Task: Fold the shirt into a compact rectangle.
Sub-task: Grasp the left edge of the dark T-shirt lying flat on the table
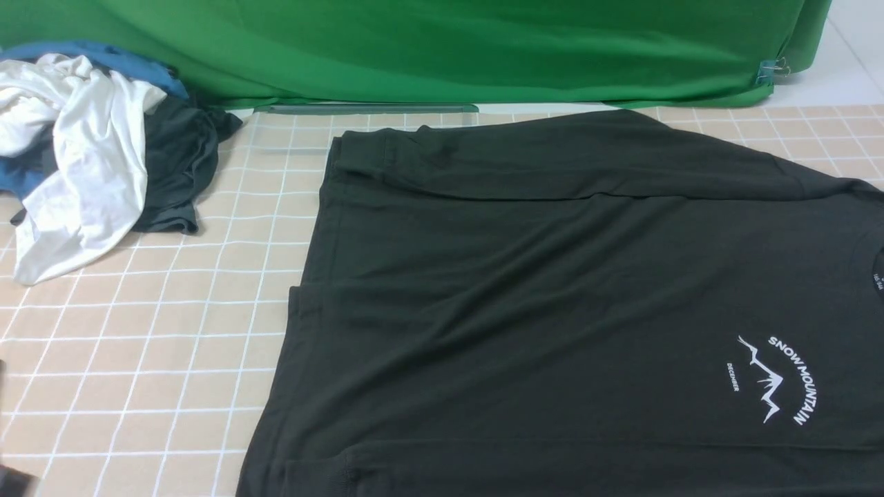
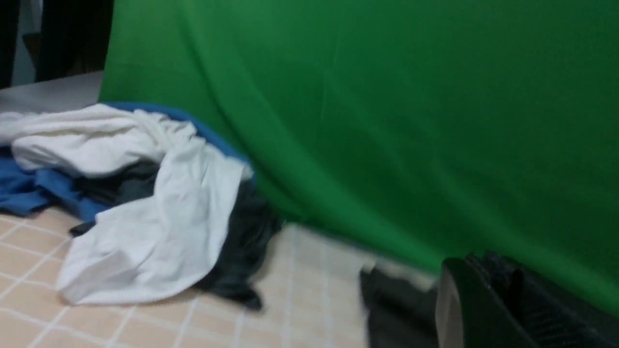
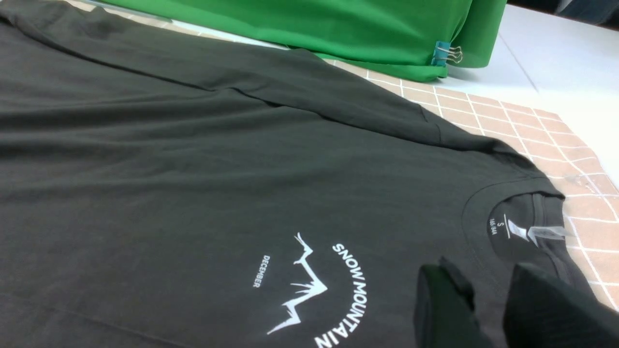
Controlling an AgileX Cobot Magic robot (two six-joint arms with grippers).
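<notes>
The dark green-black shirt lies flat on the tiled cloth with its white "SNOW MOUNTAIN" logo up and its collar toward the right. Its far edge and near edge look folded inward. My right gripper hovers over the chest between logo and collar, open, with only shirt fabric seen through the gap. In the blurred left wrist view my left gripper is shut with nothing in it, and a hem corner of the shirt lies just beside it. Neither gripper shows in the front view.
A heap of clothes sits at the far left: a white garment, a blue one and a dark grey one. A green backdrop closes the far side, held by a clip. Bare tiled cloth lies left of the shirt.
</notes>
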